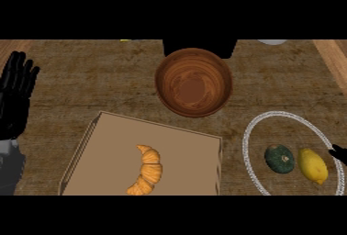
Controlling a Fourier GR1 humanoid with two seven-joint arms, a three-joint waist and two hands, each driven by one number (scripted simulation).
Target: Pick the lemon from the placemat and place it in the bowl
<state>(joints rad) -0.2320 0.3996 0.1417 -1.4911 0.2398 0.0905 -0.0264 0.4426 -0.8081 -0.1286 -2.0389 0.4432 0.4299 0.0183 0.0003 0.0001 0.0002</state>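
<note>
Right hand [338,154]: only a fingertip is seen at the right edge, just beside the lemon [313,165]; whether the fingers are spread or curled cannot be told. Judged an approach to the grasp, not yet made.

Lemon lies on the placemat [252,161], a round mat with a pale rim, next to a dark green squash [280,159], apart from it.

Bowl [194,82], wooden, nothing seen in it, sits further up the desk [88,73], left of the mat; a lift and carry are still needed.

A croissant [146,171] rests on a board [108,156], lower centre.

Left hand [16,92]: fingers spread, upright at the left edge, resting.
</note>
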